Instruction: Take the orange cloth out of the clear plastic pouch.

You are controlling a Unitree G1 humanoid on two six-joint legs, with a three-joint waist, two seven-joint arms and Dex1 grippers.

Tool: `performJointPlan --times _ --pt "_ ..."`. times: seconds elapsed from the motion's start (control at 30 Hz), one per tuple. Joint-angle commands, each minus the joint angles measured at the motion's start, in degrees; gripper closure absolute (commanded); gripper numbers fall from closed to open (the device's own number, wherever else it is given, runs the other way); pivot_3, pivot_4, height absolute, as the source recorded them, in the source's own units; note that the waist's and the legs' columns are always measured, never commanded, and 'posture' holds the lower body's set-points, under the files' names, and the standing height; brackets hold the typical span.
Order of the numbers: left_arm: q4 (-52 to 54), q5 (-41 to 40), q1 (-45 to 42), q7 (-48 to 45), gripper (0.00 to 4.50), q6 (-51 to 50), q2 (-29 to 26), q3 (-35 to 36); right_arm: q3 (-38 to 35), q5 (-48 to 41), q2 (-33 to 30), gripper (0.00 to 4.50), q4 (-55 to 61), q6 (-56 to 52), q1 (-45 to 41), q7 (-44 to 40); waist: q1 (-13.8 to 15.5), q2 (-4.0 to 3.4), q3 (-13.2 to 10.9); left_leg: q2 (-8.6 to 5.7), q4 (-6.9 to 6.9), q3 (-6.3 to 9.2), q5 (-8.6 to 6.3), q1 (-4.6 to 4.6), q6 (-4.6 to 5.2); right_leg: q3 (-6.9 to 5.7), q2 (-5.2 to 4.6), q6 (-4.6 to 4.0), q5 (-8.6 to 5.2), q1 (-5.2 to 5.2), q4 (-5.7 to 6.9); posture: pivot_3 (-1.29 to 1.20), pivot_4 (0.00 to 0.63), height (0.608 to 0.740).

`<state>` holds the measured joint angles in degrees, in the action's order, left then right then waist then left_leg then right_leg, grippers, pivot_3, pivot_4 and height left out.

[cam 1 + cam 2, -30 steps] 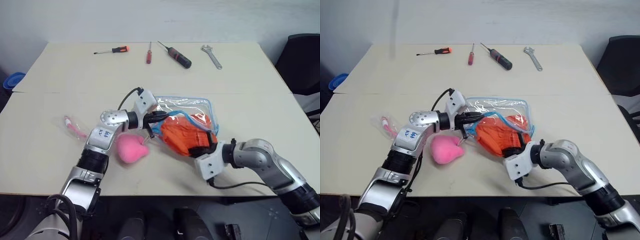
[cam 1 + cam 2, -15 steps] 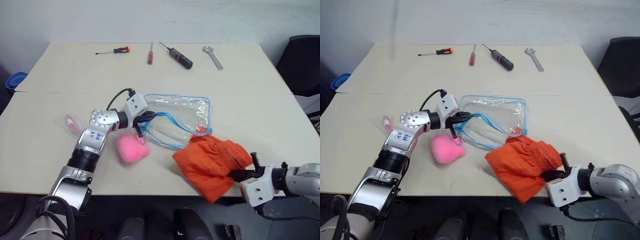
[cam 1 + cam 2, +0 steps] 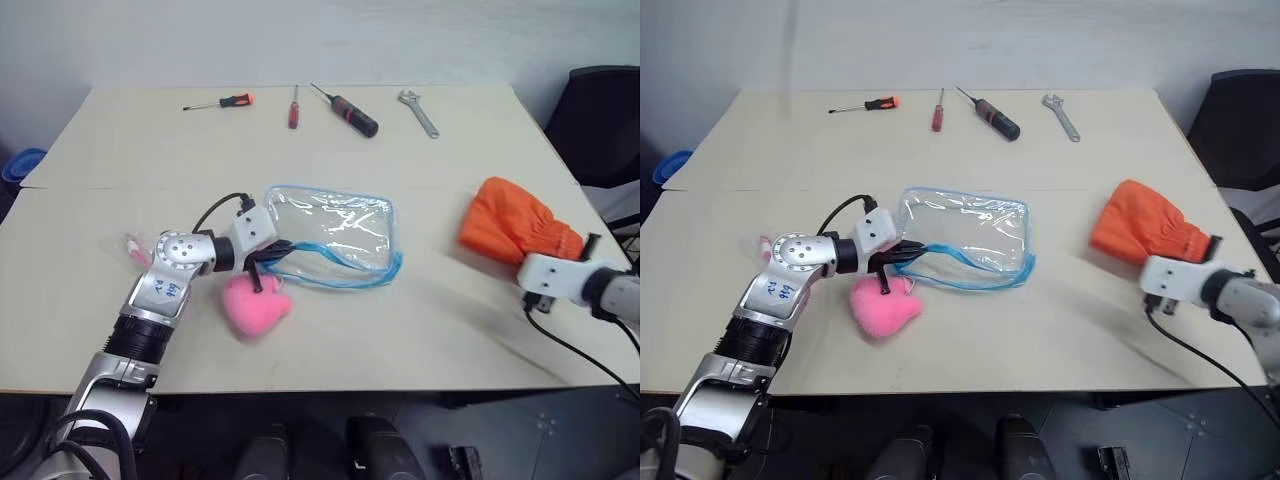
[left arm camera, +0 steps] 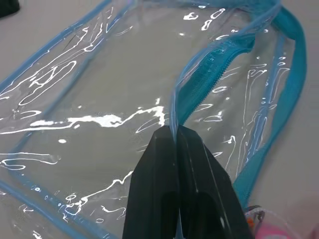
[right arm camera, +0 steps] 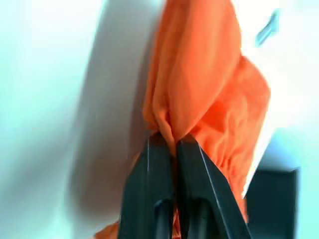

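Bright orange soft cloth (image 3: 510, 230) is out, pinched in right end effector (image 5: 172, 142) over table's (image 3: 450, 330) right edge. Left end effector (image 4: 175, 132) clamps empty clear blue-trimmed plastic pouch (image 3: 330, 235) at centre. Extraction looks done.

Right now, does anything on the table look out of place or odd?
Nothing looks damaged or spilled. The clear pouch lies empty with its zipper edge gaping, pinched by the left tool. The right tool holds the orange cloth near the table's right edge.

Blue handwritten marks stand on the left arm's (image 3: 165, 285) grey forearm casing. They are too small to read. No other writing can be made out.
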<state>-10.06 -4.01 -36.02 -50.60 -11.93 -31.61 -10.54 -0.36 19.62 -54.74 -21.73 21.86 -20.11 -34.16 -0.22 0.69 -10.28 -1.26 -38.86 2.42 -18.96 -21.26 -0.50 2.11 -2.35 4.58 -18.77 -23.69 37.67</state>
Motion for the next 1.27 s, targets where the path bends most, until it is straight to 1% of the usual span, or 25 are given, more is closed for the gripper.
performJointPlan --times 0.03,0.1,0.17,0.23,0.33,0.4,0.43,0.47,0.5,0.6,0.7,0.77,0.83,0.87,0.9,0.97,1.03,1.1,1.17,1.27 --pt "5.1 -1.1 1.2 -1.8 4.5 -1.7 0.8 -1.1 5.5 0.7 4.5 4.49 3.9 1.8 -1.4 -1.2 0.0 0.0 0.0 0.0 0.01 0.0 0.0 -0.01 0.0 0.0 0.0 0.0 0.0 0.0 0.01 0.0 0.15 0.74" --pt "6.9 -1.2 1.7 -2.2 4.5 -3.0 1.0 -1.4 8.4 1.4 6.1 4.49 6.2 2.8 -0.8 -2.8 0.2 -0.02 0.0 -0.01 0.0 0.02 0.0 -0.05 0.0 -0.02 -0.02 0.0 0.0 -0.02 0.09 0.0 0.15 0.74" --pt "8.1 -1.3 1.9 -2.4 4.5 -4.0 1.0 -1.1 9.6 2.6 6.4 4.49 6.6 2.3 -0.6 -2.9 0.2 0.0 0.0 -0.03 -0.04 0.02 -0.01 -0.06 0.01 -0.01 -0.05 0.0 0.0 0.01 0.09 0.0 0.15 0.74" --pt "8.9 -1.7 1.9 -2.5 4.5 -5.7 0.8 -0.4 9.3 3.0 6.4 4.49 5.3 -0.2 -0.6 -2.6 0.2 0.0 0.0 -0.03 -0.09 0.04 -0.01 -0.04 0.02 -0.03 -0.05 0.01 0.0 0.05 0.05 0.0 0.15 0.74" --pt "10.2 -2.8 2.5 -3.0 4.5 -7.6 0.2 0.9 8.4 2.6 5.7 4.49 3.1 -0.9 -1.0 -1.9 0.1 0.0 0.0 -0.03 -0.09 0.03 -0.02 0.0 0.03 -0.02 -0.04 0.0 0.0 0.06 0.03 0.0 0.15 0.74" --pt "11.0 -3.6 3.5 -3.7 4.5 -8.6 -0.9 1.8 6.4 -1.0 5.8 4.49 3.7 -2.8 -0.7 -3.3 0.1 0.0 0.0 -0.03 -0.09 0.03 -0.02 0.01 0.03 -0.02 -0.04 0.0 0.0 0.06 0.03 0.0 0.15 0.74" --pt "11.4 -4.0 3.8 -3.9 4.27 -9.2 -1.3 2.2 5.6 -2.8 5.9 3.96 4.3 -4.0 -0.5 -4.1 0.1 0.0 0.0 -0.03 -0.09 0.03 -0.02 0.01 0.03 -0.01 -0.05 0.0 0.0 0.06 0.03 0.0 0.15 0.74" --pt "12.0 -5.0 4.1 -4.0 4.03 -10.5 -1.6 2.9 4.1 -5.6 6.0 3.78 5.7 -6.2 -0.2 -5.3 0.2 0.0 0.0 -0.03 -0.09 0.03 -0.02 0.0 0.03 -0.01 -0.05 0.0 0.0 0.06 0.02 0.0 0.15 0.74" --pt "12.7 -5.9 4.4 -4.4 3.8 -11.3 -1.9 3.5 2.8 -8.2 6.2 3.42 7.3 -8.8 0.1 -6.4 0.3 0.0 0.0 -0.03 -0.09 0.04 -0.02 0.0 0.04 -0.02 -0.06 0.0 0.0 0.06 0.01 0.0 0.15 0.74" --pt "15.9 -8.9 5.6 -5.6 2.93 -13.7 -3.1 5.5 -1.9 -16.9 5.8 2.45 13.8 -17.9 2.1 -10.8 0.3 0.0 0.0 -0.03 -0.1 0.08 -0.03 -0.04 0.06 -0.04 -0.08 0.0 0.0 0.07 0.03 0.0 0.15 0.74" --pt "19.0 -11.9 7.0 -6.6 2.03 -15.2 -4.5 7.6 -7.8 -26.9 5.2 1.42 20.5 -29.9 3.8 -14.7 0.2 -0.01 0.0 -0.02 -0.08 0.09 -0.04 -0.06 0.07 -0.04 -0.08 0.0 0.0 0.06 0.05 0.0 0.15 0.74" --pt "21.1 -15.3 7.9 -7.1 1.39 -17.6 -5.4 10.5 -11.9 -33.1 4.0 0.71 24.2 -37.2 5.1 -17.3 0.2 -0.01 0.0 -0.01 -0.06 0.11 -0.05 -0.06 0.08 -0.04 -0.08 0.0 0.0 0.05 0.04 0.0 0.15 0.74" --pt "23.1 -20.6 8.5 -7.5 0.78 -22.4 -7.1 15.2 -17.1 -39.1 2.0 0.02 27.1 -44.6 6.7 -19.9 0.2 -0.01 0.0 0.01 -0.04 0.13 -0.06 -0.06 0.09 -0.05 -0.07 0.0 0.0 0.05 0.01 0.0 0.15 0.74" --pt "23.8 -22.8 8.8 -7.7 0.44 -24.6 -8.0 17.1 -19.0 -41.2 1.0 0.0 28.1 -47.6 7.4 -20.7 0.2 -0.02 0.0 0.01 -0.03 0.13 -0.09 -0.06 0.15 -0.05 -0.07 0.0 0.0 0.05 0.01 0.0 0.15 0.74" --pt "24.0 -25.3 10.0 -9.6 0.18 -26.2 -11.0 20.9 -22.7 -43.9 -1.3 0.0 28.5 -52.1 9.4 -23.0 0.2 -0.02 0.0 0.01 -0.01 0.13 -0.13 -0.06 0.22 -0.05 -0.07 0.0 0.0 0.05 -0.02 0.0 0.15 0.74" --pt "23.4 -28.5 12.5 -12.6 0.18 -28.0 -16.2 26.8 -28.6 -46.9 -4.7 0.0 28.8 -56.0 14.2 -27.5 0.2 -0.03 0.0 0.02 0.11 0.13 -0.16 -0.06 0.27 -0.05 -0.07 0.0 0.0 0.03 -0.03 0.0 0.15 0.74" --pt "21.2 -29.7 15.3 -15.3 0.18 -28.7 -21.2 31.1 -33.8 -47.9 -7.2 0.0 27.9 -57.8 19.6 -31.4 0.2 -0.03 0.0 0.05 0.31 0.13 -0.16 0.0 0.27 -0.05 -0.06 -0.01 -0.01 0.05 -0.12 0.0 0.15 0.74" --pt "19.3 -29.4 18.8 -18.0 0.18 -27.2 -24.6 33.8 -37.2 -48.7 -7.9 0.0 26.4 -59.3 22.0 -32.2 0.1 -0.03 0.0 0.04 0.47 0.1 -0.2 0.12 0.37 -0.04 -0.08 -0.01 -0.01 0.14 -0.39 0.0 0.15 0.74" --pt "18.2 -29.2 20.7 -17.9 0.18 -25.7 -25.2 35.1 -38.2 -49.5 -7.2 0.0 25.9 -60.5 21.6 -30.5 0.1 -0.08 0.0 0.02 0.61 0.06 -0.19 0.28 0.4 -0.01 -0.11 -0.01 -0.01 0.26 -0.48 0.0 0.15 0.74" --pt "18.0 -29.0 21.9 -16.0 0.18 -25.4 -24.7 35.5 -37.6 -51.1 -6.0 0.0 27.9 -62.2 21.7 -29.5 0.1 -0.09 0.0 0.0 0.66 0.1 -0.17 0.28 0.39 -0.02 -0.16 -0.02 -0.01 0.24 -0.45 0.0 0.15 0.74"
